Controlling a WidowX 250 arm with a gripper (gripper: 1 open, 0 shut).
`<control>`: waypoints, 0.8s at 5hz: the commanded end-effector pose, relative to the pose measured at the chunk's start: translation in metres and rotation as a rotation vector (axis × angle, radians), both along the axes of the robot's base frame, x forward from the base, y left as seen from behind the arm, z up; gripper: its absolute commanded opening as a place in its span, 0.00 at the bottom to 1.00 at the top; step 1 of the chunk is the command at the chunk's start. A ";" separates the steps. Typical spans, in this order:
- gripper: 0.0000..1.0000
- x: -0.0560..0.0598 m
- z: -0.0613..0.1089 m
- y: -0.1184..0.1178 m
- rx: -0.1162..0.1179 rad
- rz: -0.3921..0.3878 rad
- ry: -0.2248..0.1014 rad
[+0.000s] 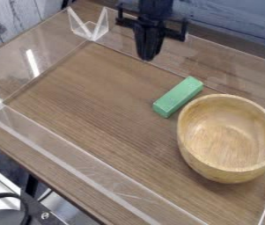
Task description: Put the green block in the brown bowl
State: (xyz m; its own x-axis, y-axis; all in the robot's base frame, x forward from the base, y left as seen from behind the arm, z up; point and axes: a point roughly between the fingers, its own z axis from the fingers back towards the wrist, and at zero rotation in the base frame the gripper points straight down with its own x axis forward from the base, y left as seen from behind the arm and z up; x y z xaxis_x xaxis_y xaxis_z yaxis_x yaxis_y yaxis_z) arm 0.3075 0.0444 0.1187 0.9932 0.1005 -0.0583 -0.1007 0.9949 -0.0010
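Observation:
The green block [177,97] lies flat on the wooden table, just left of the brown bowl [229,136] and almost touching its rim. The bowl stands empty at the right. My gripper [151,54] hangs well above the table, up and to the left of the block, pointing straight down. Its fingers are shut and hold nothing.
A clear plastic wall [52,145] runs along the table's front and left sides. A small clear stand [90,24] sits at the back left corner. Bare wooden tabletop [87,97] stretches left of the block.

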 end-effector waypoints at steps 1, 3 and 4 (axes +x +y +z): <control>1.00 0.007 0.014 0.001 0.013 -0.012 -0.070; 1.00 0.005 -0.003 -0.008 0.004 -0.061 -0.032; 1.00 0.004 -0.015 -0.014 -0.001 -0.095 -0.016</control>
